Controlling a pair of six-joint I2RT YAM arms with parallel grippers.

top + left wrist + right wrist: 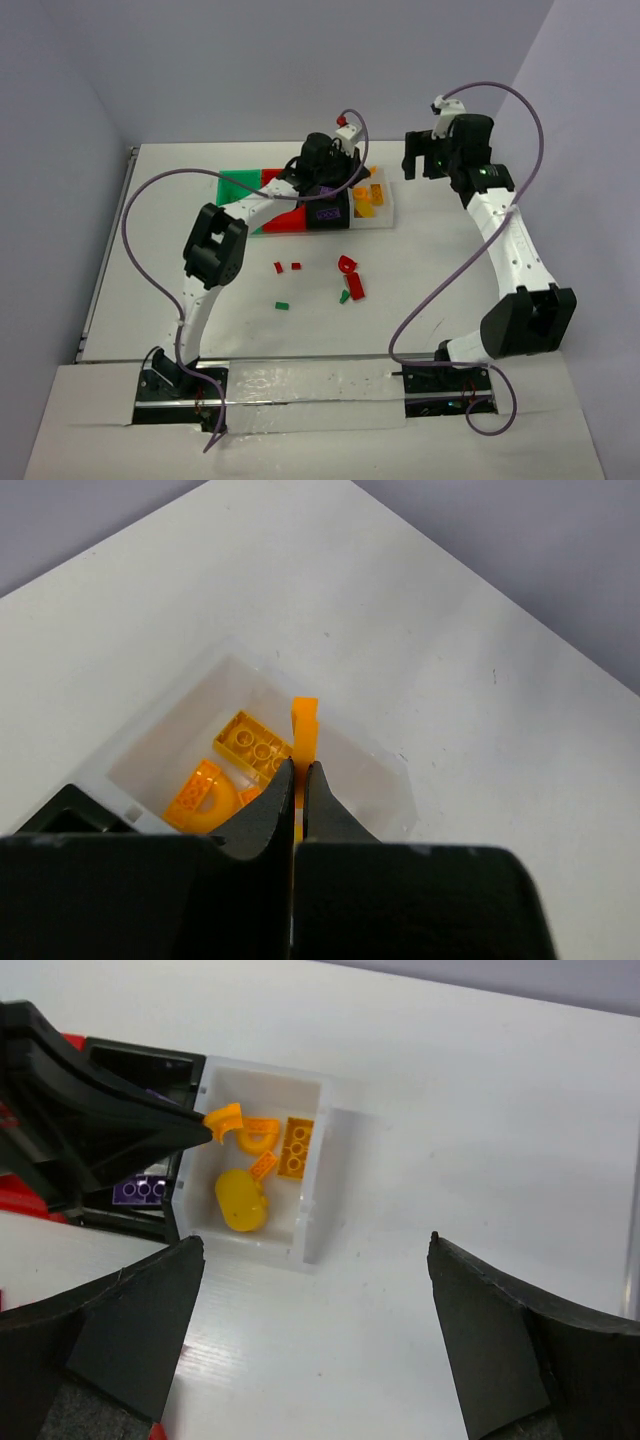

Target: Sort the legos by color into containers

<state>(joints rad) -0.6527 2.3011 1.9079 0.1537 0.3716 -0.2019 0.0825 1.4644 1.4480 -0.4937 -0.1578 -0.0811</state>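
Note:
My left gripper (301, 770) is shut on a thin orange-yellow lego (303, 725) and holds it over the clear white bin (400, 780). The right wrist view shows that lego (222, 1120) at the left fingers' tip (120, 1125), above the bin (312, 1210). Inside lie a studded yellow brick (297, 1147), an arch piece (205, 795) and a rounded yellow piece (240, 1200). The black bin (325, 215) holds a purple brick (140, 1190). My right gripper (315, 1250) (420, 160) is open and empty over bare table, right of the bins.
The green bin (238, 185) and red bin (285, 220) lie left of the black one, partly hidden by my left arm. Loose red legos (280, 267) (347, 263) (355, 287) and green legos (282, 305) (344, 296) lie mid-table.

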